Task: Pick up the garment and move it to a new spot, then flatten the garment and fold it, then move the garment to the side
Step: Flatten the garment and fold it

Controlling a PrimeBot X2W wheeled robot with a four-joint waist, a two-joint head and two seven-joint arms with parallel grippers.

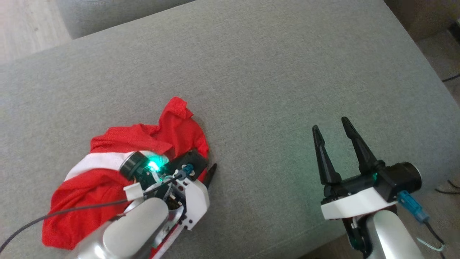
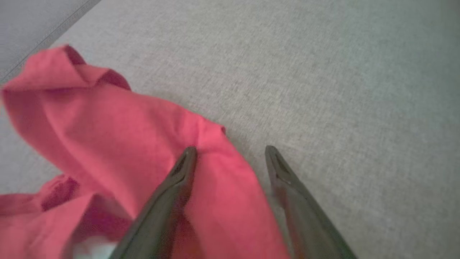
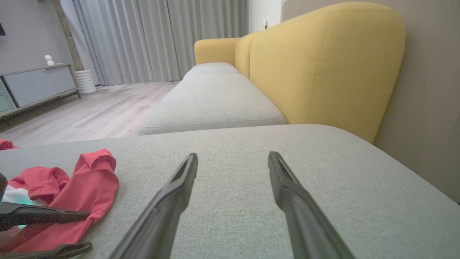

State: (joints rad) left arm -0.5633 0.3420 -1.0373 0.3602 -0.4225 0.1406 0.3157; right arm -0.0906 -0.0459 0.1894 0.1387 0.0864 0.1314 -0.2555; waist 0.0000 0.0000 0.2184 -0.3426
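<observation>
The garment is red with a white band and lies crumpled on the grey cushion at the lower left of the head view. My left gripper is down at its right edge, open. In the left wrist view the left gripper straddles the hem of the garment: one finger rests on the red cloth, the other stands over bare cushion. My right gripper hovers open and empty over the cushion, well to the right of the garment. The right wrist view shows the right gripper with the garment far to its left.
The cushion's front edge runs close beneath my right wrist. A yellow sofa back rises behind the cushion, with a second grey seat beyond. Wooden floor, a low cabinet and curtains lie farther off. Cables trail at the right.
</observation>
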